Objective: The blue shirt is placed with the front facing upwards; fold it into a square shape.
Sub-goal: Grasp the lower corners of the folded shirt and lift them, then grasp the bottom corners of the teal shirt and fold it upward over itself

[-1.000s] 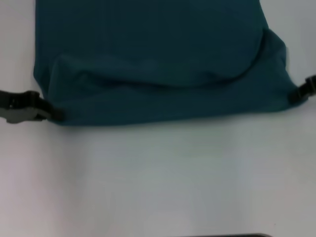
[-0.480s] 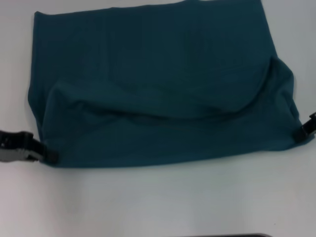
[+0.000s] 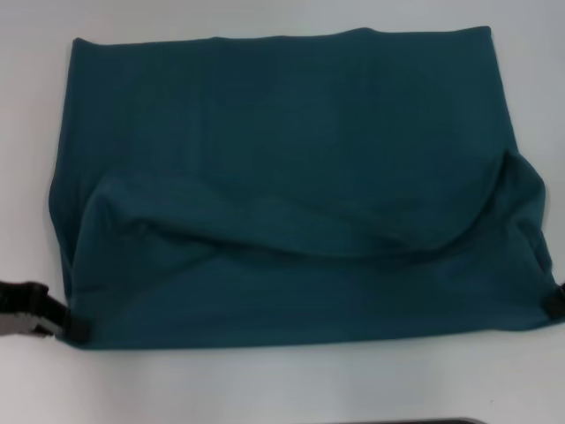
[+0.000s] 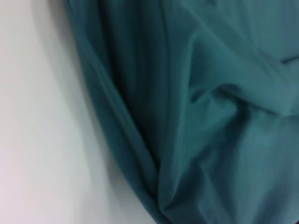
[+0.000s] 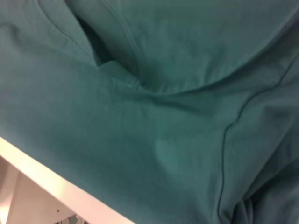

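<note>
Head view shows the blue shirt (image 3: 282, 177) spread across the white table (image 3: 282, 384) as a wide, already doubled panel, with the two near corners held. The left gripper (image 3: 72, 329) sits at the near left corner and appears to be pinching the cloth there; the right gripper (image 3: 553, 301) is at the near right corner, mostly cut off by the frame edge, so whether its jaws are pressed on the fabric I cannot tell for sure, though the corner looks held. Between the corners the upper layer sags in a long curved ridge, and the far edge lies fairly flat and straight.

My reading is that the step in hand is carrying or drawing this near edge to lay a fold, and the job is perhaps halfway along: the shape is a rectangle, not yet a square.

To do it well, both corners should travel together at the same height and pace, so the near edge stays straight and parallel to the far one. Some outward tension between the arms would take out the sagging ridge before the cloth is laid down. Lowering should be gentle, letting the middle settle first, with the release coming only once the corners rest on the surface.

Left wrist and right wrist views show white table and teal cloth close up, with soft creases that will likely slide easily, so jerks would skew the layers
</note>
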